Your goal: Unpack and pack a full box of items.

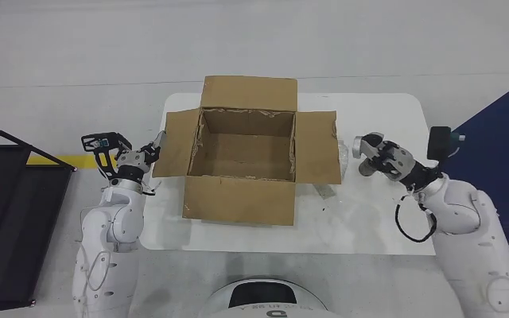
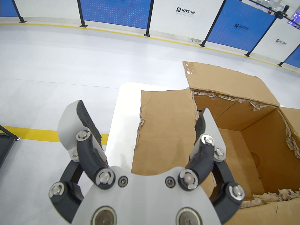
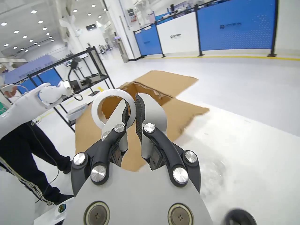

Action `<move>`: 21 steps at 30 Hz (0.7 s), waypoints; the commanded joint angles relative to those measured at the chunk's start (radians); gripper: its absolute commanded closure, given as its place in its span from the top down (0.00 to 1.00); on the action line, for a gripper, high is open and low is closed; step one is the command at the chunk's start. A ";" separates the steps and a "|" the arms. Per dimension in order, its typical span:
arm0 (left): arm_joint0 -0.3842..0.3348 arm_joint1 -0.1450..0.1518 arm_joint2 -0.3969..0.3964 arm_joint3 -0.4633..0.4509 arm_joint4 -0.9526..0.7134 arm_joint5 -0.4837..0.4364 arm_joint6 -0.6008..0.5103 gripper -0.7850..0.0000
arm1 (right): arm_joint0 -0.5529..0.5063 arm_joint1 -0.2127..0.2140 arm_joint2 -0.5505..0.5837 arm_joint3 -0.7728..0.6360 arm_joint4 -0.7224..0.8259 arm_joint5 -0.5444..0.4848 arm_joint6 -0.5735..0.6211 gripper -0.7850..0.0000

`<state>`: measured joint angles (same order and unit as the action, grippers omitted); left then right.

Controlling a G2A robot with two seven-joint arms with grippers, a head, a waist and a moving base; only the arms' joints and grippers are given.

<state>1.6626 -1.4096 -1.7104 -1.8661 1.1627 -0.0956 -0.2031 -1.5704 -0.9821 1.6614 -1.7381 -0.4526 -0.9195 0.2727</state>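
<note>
Slippage threatens the tape roll point(image 3: 95, 112) we pinch by its rim in right fingers point(image 3: 153, 112), left fingers point(image 2: 70, 120) spread wide.

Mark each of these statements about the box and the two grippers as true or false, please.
1. The cardboard box stands with its flaps open. True.
2. The box is full of items. False: its inside looks empty.
3. The left gripper is open and holds nothing. True.
4. The right gripper is empty. False: it is shut on a white ring.
</note>
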 commanded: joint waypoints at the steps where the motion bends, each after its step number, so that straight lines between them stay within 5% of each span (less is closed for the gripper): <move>1: 0.000 0.000 0.000 0.000 0.000 0.000 0.000 1.00 | 0.037 -0.003 -0.049 -0.025 0.002 0.044 0.027 0.00; 21: 0.000 0.000 0.000 0.000 0.000 0.000 0.000 1.00 | 0.404 -0.095 -0.587 0.114 -0.237 0.399 0.037 0.00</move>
<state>1.6626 -1.4096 -1.7104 -1.8661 1.1627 -0.0956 -0.2031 -1.1770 -1.0730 1.0891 -1.6356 -0.6842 -0.5303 0.3129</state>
